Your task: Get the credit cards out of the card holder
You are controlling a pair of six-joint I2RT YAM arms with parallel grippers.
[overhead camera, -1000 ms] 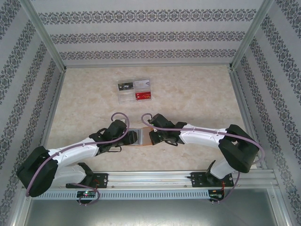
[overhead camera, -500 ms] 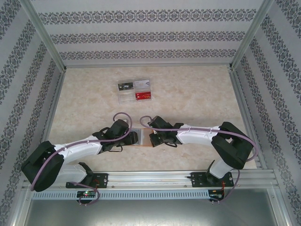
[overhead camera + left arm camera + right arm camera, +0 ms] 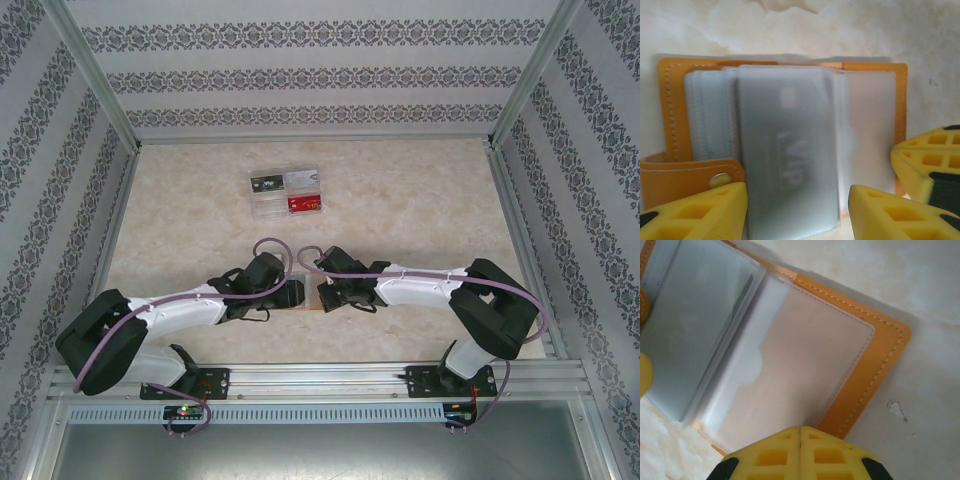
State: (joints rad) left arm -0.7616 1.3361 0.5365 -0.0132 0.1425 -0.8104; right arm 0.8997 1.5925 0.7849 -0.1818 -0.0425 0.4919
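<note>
The orange card holder [image 3: 670, 110] lies open on the table between the two grippers [image 3: 309, 300]. Its clear sleeves fan out, and a grey credit card [image 3: 785, 150] marked VIP shows in the middle sleeve. My left gripper [image 3: 797, 212] is open, its yellow fingers either side of that card's near end, with a gap at the right finger. My right gripper [image 3: 800, 432] is shut, its joined tips resting on the near edge of the holder's right leaf [image 3: 880, 355]. In the top view the left gripper [image 3: 291, 292] and right gripper [image 3: 327, 293] nearly meet over the holder.
Several credit cards [image 3: 286, 192] lie in a clear, divided tray further back on the marble table top [image 3: 420, 200]. The holder's snap strap [image 3: 690, 175] sits by my left finger. Metal frame posts [image 3: 505, 215] and patterned walls bound the table.
My left arm has reached further right, so its gripper now covers more of the holder. The right arm's elbow shifted earlier, then held still with its gripper shut.
</note>
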